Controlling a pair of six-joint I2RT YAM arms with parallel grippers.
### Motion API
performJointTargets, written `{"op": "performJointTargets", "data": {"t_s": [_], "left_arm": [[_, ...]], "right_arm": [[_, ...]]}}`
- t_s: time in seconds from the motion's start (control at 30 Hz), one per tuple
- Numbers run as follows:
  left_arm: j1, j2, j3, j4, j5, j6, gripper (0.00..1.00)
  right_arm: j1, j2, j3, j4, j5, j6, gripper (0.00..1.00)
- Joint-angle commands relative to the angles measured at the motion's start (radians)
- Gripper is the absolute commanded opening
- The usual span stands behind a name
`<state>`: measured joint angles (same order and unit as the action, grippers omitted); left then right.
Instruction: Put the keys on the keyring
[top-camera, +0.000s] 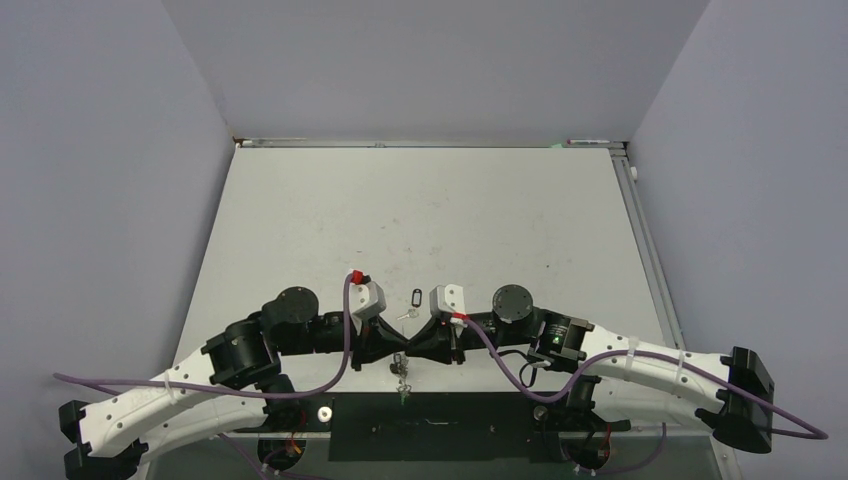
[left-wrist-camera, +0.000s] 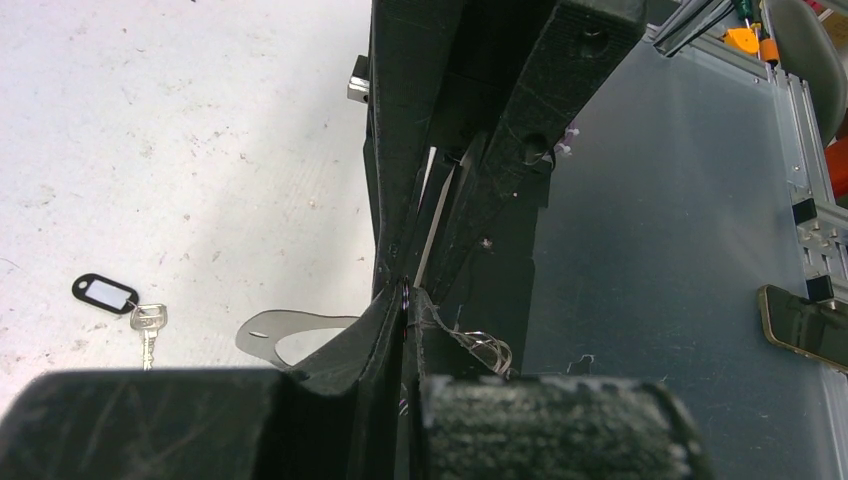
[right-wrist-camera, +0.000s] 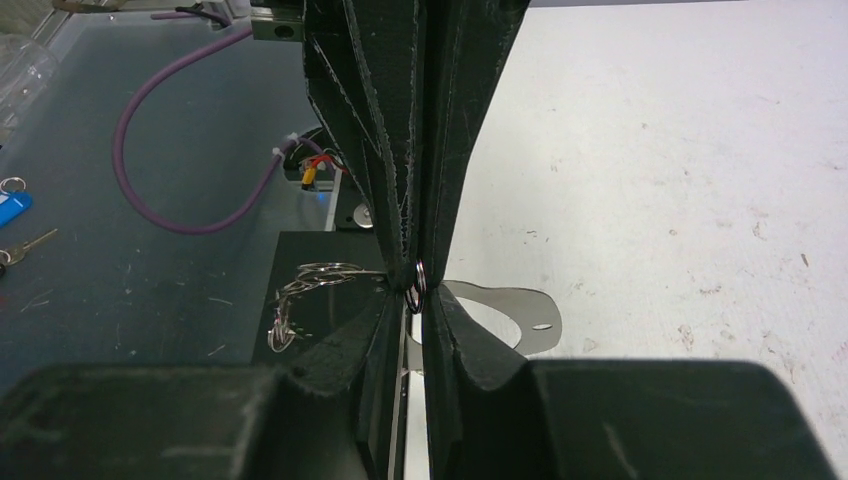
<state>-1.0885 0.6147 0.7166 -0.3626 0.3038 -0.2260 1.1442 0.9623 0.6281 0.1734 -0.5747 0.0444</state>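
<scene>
Ideally, left gripper (left-wrist-camera: 404, 312) and right gripper (right-wrist-camera: 414, 303), both clamped on keyring (right-wrist-camera: 418, 279), hold it steady; key (top-camera: 405, 314) lies at 12 o'clock.

From above and behind we look down over the whole counter (top-camera: 420, 210); both wrist views sit close, sharing the meeting jaws.

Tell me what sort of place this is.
Probably a robotics lab test cell: a white table boxed in by plain grey walls, the left arm and right arm bolted at its near edge, purple cables trailing.
</scene>
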Motion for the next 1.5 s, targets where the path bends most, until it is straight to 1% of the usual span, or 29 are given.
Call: {"op": "performJointTargets", "data": {"t_s": [0.0,0.07,0.23,0.27,0.33,0.43,0.53,0.67,0.77,0.8,0.83,0.97,1.03,1.1,1.23,1.33,1.4,1.47], "left_arm": [[-0.014,0.006,0.017,0.062,0.03,-0.009,0.0],[-0.014,0.009,0.018,0.062,0.03,-0.009,0.0],[-0.015,0.017,0.022,0.063,0.042,-0.013,0.0],[-0.014,0.02,0.025,0.059,0.041,-0.014,0.03],[-0.014,0.026,0.03,0.052,0.036,-0.018,0.17],[-0.016,0.019,0.028,0.059,0.036,-0.024,0.28],[-0.015,-0.001,0.02,0.072,0.032,-0.029,0.35],[-0.015,-0.015,0.014,0.083,0.029,-0.032,0.39],[-0.014,-0.022,0.013,0.088,0.017,-0.032,0.47],[-0.015,-0.031,0.009,0.091,-0.005,-0.034,0.53],[-0.015,-0.04,0.004,0.096,-0.031,-0.038,0.56],[-0.014,-0.098,-0.017,0.109,-0.132,-0.044,0.6],[-0.014,-0.128,-0.03,0.112,-0.204,-0.044,0.62],[-0.015,-0.155,-0.047,0.117,-0.305,-0.05,0.63],[-0.014,-0.187,-0.09,0.117,-0.556,-0.102,0.67],[-0.014,-0.157,-0.111,0.108,-0.708,-0.152,0.69],[-0.013,-0.109,-0.116,0.104,-0.751,-0.169,0.69],[-0.01,-0.053,-0.114,0.099,-0.758,-0.172,0.7]], "right_arm": [[-0.004,0.006,0.063,0.024,-0.018,-0.034,0.1],[-0.004,0.011,0.065,0.019,-0.022,-0.037,0.05],[0.005,0.012,0.042,0.06,-0.015,-0.032,0.05],[0.009,0.01,0.031,0.078,-0.014,-0.035,0.05],[0.019,0.0,0.008,0.114,-0.019,-0.037,0.05],[0.024,-0.036,-0.053,0.211,-0.016,-0.062,0.05],[0.024,-0.075,-0.106,0.283,-0.006,-0.065,0.05],[0.026,-0.098,-0.154,0.351,-0.006,-0.064,0.05],[0.027,-0.105,-0.177,0.381,0.004,-0.064,0.05],[0.026,-0.108,-0.182,0.388,0.012,-0.064,0.05],[0.027,-0.111,-0.185,0.39,0.019,-0.064,0.05],[0.027,-0.142,-0.199,0.391,0.066,-0.062,0.05],[0.026,-0.169,-0.206,0.383,0.101,-0.061,0.05],[0.028,-0.21,-0.218,0.369,0.14,-0.06,0.05],[0.027,-0.321,-0.242,0.315,0.257,-0.049,0.05],[0.028,-0.415,-0.247,0.258,0.339,-0.044,0.05],[0.029,-0.475,-0.244,0.218,0.379,-0.044,0.05],[0.028,-0.527,-0.235,0.173,0.408,-0.044,0.05]]}}
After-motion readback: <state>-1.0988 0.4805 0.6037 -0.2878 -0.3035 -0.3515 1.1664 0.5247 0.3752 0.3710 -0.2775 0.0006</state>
